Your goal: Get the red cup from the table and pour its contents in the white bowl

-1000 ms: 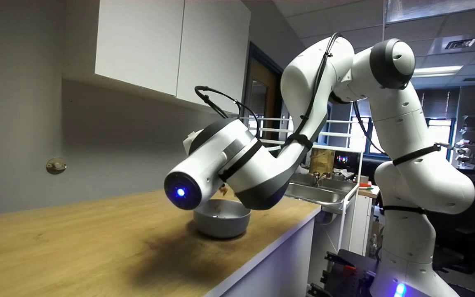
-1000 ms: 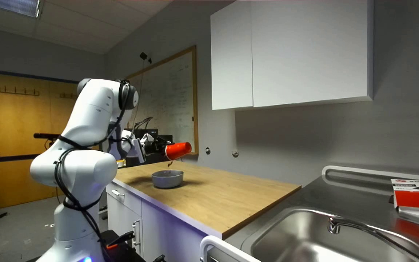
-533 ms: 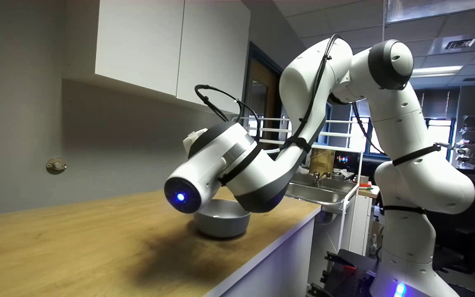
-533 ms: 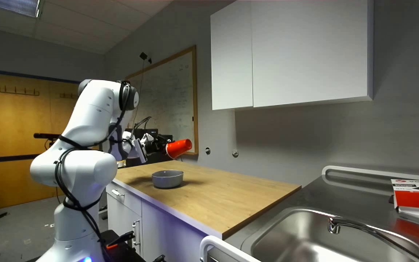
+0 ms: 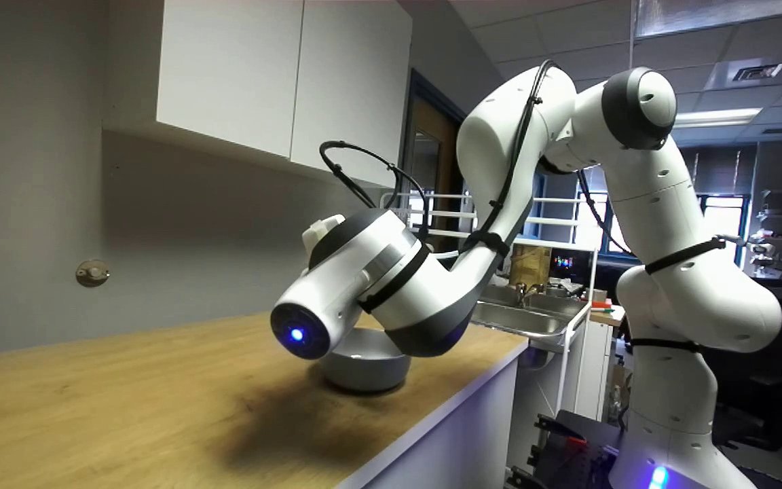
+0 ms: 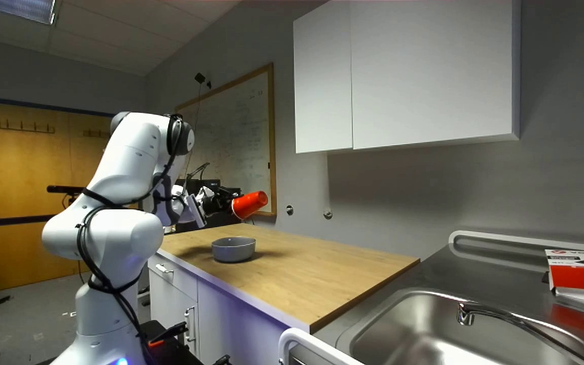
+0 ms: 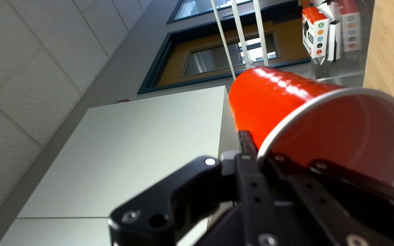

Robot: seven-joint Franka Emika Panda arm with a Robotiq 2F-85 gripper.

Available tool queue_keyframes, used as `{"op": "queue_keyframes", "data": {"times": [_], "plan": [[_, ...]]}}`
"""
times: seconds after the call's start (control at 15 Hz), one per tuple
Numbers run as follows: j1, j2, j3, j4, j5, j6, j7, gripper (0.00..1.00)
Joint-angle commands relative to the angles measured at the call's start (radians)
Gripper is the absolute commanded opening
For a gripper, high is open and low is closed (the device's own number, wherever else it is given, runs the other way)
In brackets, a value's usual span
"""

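Note:
The red cup (image 6: 250, 204) is held in the air, tilted with its base up and its mouth facing down toward the arm. In the wrist view the cup (image 7: 275, 95) shows its white rim and bare red inside; I see nothing in the visible part. My gripper (image 7: 260, 150) is shut on the cup's wall at the rim, one finger outside, the other on the inner side. The grey bowl (image 6: 233, 250) stands on the table (image 6: 317, 274) below the cup; it also shows in an exterior view (image 5: 367, 373), where the arm hides the cup and gripper. The bowl's inside is mostly hidden.
A white wall cabinet (image 6: 403, 76) hangs above the table's back; it also shows in the wrist view (image 7: 156, 150). A sink (image 6: 424, 329) with a faucet adjoins the table's end. A red and white box (image 6: 582, 274) lies beyond the sink. A grey wall runs behind.
One second ago brown pieces were falling from the cup above the bowl; none are in the air now. The cup has tilted further, base higher. The arm's wrist has sunk slightly.

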Motion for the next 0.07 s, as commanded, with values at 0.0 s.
{"op": "queue_keyframes", "data": {"times": [0.0], "plan": [[-0.005,0.014,0.005,0.033,0.018,-0.026,0.003,0.01]]}}
